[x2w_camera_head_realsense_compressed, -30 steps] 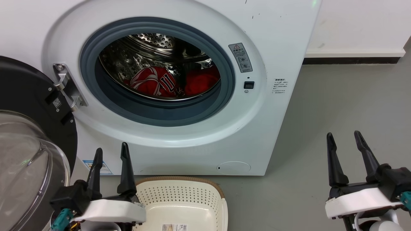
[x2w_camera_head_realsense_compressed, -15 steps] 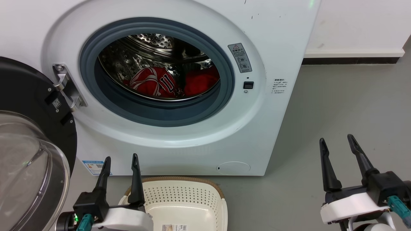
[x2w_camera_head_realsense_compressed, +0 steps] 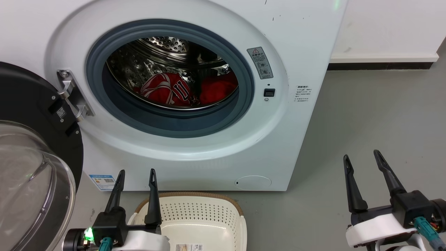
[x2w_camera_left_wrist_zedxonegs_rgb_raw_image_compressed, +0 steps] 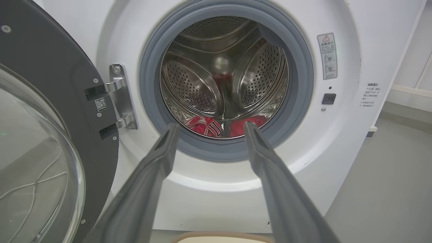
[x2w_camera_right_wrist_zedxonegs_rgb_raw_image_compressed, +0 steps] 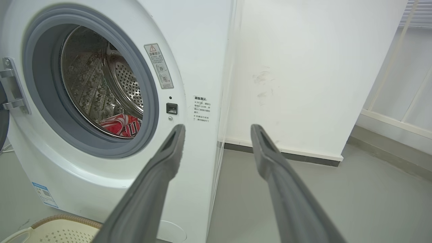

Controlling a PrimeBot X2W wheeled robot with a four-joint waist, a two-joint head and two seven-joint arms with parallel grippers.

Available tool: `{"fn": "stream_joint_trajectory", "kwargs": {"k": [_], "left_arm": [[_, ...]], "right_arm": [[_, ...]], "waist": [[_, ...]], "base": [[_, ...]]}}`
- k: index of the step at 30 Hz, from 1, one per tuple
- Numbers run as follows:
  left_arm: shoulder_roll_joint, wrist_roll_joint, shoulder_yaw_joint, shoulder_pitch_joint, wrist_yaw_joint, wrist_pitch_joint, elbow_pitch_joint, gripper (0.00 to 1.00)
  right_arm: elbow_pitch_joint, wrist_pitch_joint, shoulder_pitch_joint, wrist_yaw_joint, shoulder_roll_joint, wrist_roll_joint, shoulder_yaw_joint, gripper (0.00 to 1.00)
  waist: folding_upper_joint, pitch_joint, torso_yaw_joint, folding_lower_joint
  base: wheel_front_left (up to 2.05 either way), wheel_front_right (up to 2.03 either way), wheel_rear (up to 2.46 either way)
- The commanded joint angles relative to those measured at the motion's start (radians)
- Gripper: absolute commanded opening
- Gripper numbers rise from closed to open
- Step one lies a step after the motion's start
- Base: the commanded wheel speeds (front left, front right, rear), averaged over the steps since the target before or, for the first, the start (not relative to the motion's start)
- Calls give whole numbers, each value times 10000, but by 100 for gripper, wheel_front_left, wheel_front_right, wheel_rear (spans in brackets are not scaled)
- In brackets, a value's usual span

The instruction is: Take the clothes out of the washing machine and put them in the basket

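From where I stand, the job looks barely begun. The washing machine (x2w_camera_head_realsense_compressed: 195,167) has its black-framed glass door (x2w_camera_head_realsense_compressed: 31,104) swung wide on the left, and both red garments lie at the bottom of the perforated steel drum (x2w_camera_head_realsense_compressed: 167,43). The basketball jersey (x2w_camera_head_realsense_compressed: 163,89), crumpled with its white-striped trim showing, sits on the left; the plain red cloth (x2w_camera_head_realsense_compressed: 217,89), soft and bunched, sits just beside it on the right.

The cream plastic basket (x2w_camera_head_realsense_compressed: 195,194), dotted with small holes under a brown woven-look rim, waits on the grey floor (x2w_camera_head_realsense_compressed: 366,111) right below the porthole. What I can see of its inside holds no clothes.

The left gripper (x2w_camera_head_realsense_compressed: 137,172) hovers well above the basket, by its far left corner, and the right gripper (x2w_camera_head_realsense_compressed: 361,155) hangs well off to the side. The fingers of both are spread apart and hold nothing. A thick grey rubber seal (x2w_camera_head_realsense_compressed: 174,122) rings the opening. Both pieces have yet to be pulled out.
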State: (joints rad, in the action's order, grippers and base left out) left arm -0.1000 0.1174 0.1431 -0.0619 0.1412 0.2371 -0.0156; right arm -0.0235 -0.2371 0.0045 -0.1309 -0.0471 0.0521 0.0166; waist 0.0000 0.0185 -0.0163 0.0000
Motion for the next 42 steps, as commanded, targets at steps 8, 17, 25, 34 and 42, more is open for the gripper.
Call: {"fn": "stream_joint_trajectory", "kwargs": {"k": [8, 17, 25, 34, 42], "left_arm": [[82, -441, -162, -245, -288, 212, 6, 100], [294, -775, -465, -346, -725, 293, 307, 100], [395, -851, -686, -319, -953, 288, 373, 100], [450, -893, -784, -336, -1059, 287, 400, 100], [298, -1049, -1048, -163, -1179, 287, 411, 100]], "right_arm": [[-437, -213, 96, 3, -49, 199, 91, 100], [-761, -284, 49, 3, -49, 33, 81, 100], [-887, -284, -14, 3, -49, 36, 20, 100], [-875, -284, -102, 3, -49, -10, -9, 100], [-858, -284, -385, 3, -46, -176, -23, 100]], "waist": [[0, 13, -36, 0], [0, -5, -45, 0], [0, -6, -57, 0], [0, -15, -128, 0], [0, 444, -827, 0]], "base": [[0, 0, 0], [0, 0, 0], [0, 0, 0], [0, 0, 0], [0, 0, 0]]}}
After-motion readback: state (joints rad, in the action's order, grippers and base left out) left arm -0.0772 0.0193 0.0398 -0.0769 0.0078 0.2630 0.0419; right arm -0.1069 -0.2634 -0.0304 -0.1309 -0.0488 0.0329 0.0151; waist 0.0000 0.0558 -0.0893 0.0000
